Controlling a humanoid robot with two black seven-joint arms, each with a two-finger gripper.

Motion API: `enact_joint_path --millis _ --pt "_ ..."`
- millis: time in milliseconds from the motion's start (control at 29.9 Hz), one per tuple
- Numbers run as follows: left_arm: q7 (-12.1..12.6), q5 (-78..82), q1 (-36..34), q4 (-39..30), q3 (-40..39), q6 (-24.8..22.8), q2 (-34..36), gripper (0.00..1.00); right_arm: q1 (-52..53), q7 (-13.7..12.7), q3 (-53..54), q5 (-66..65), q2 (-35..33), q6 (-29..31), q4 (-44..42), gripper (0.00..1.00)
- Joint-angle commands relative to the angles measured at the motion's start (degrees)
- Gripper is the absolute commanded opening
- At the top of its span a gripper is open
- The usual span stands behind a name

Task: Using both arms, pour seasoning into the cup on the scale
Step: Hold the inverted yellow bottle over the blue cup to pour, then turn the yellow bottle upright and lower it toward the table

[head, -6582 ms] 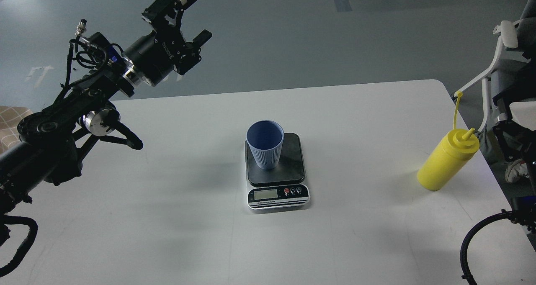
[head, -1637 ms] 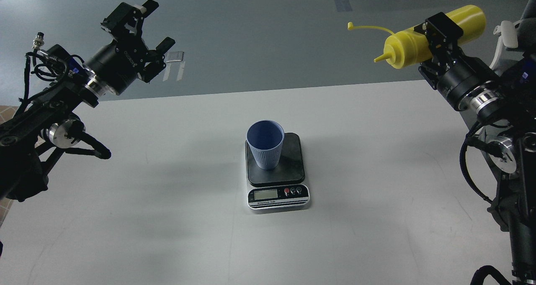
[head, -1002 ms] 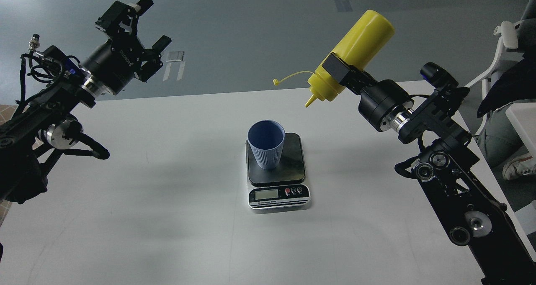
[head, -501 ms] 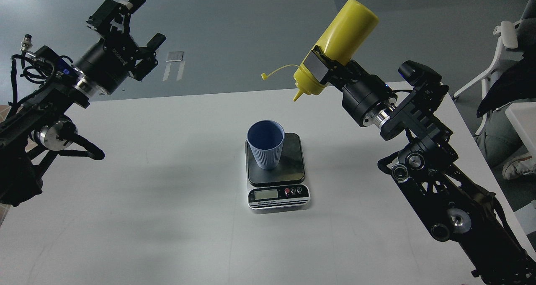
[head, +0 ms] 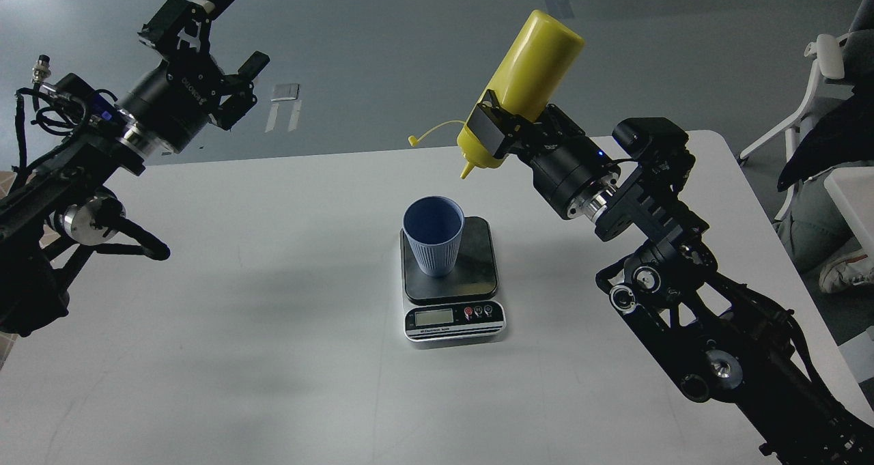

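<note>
Head view: nozzle nearing the cup

Right end effector [head: 509, 125] pinches the inverted seasoning [head: 522, 89], its tip above and right of the cup [head: 433, 236] on the scale [head: 450, 277]; left end effector [head: 205, 38] hangs spread. Centre the nozzle over the rim before squeezing.

A white worktop [head: 273, 356] with rounded corners stands on grey floor [head: 382, 55]; a white chair frame [head: 812, 76] at three o'clock.

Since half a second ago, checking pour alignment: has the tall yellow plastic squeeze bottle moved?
Yes. The yellow squeeze bottle, shut in the right gripper, has shifted left and lower, its nozzle nearer the blue-grey ribbed cup on the scale.
</note>
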Motion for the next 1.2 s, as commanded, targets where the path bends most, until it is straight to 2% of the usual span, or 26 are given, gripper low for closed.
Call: enact_joint_path --millis 0,535,702,802,902,969,1069,1103,1136,1169 --pt "0.00 0.00 0.70 -0.06 -1.20 -0.01 0.02 0.98 -0.22 0.18 -0.76 -0.01 0.01 -0.82 0.02 0.00" --pt "0.00 0.00 0.79 -0.41 -1.46 -0.01 0.02 0.98 -1.54 0.27 -1.82 -0.01 0.01 -1.61 -0.07 0.00" --pt "0.00 0.00 0.79 -0.50 -1.55 -0.01 0.02 0.98 -1.28 -0.26 1.95 0.80 0.01 -1.79 0.37 0.00" --pt "0.00 0.00 0.88 -0.50 -1.55 -0.01 0.02 0.98 -1.02 -0.61 4.33 9.37 0.01 -1.53 0.98 0.00" --pt "0.00 0.00 0.79 -0.50 -1.55 -0.01 0.02 0.98 -0.75 -2.36 7.40 23.69 0.01 -1.61 1.51 0.00" --pt "0.00 0.00 0.79 -0.50 -1.55 -0.01 0.02 0.98 -0.84 -3.24 8.46 28.47 0.01 -1.79 1.69 0.00" --pt "0.00 0.00 0.88 -0.50 -1.46 -0.01 0.11 0.98 -1.80 -7.01 14.08 42.34 0.01 -1.97 2.57 0.00" --pt "0.00 0.00 0.88 -0.50 -1.46 -0.01 0.11 0.98 -2.59 -9.20 16.97 50.21 0.01 -1.97 2.74 0.00" --pt "0.00 0.00 0.88 -0.50 -1.46 0.08 0.11 0.98 -3.12 -10.27 19.43 57.86 0.01 -1.88 2.66 0.00" --pt "0.00 0.00 0.88 -0.50 -1.46 0.08 0.11 0.98 -3.13 -10.28 19.46 57.93 0.01 -1.88 2.66 0.00"
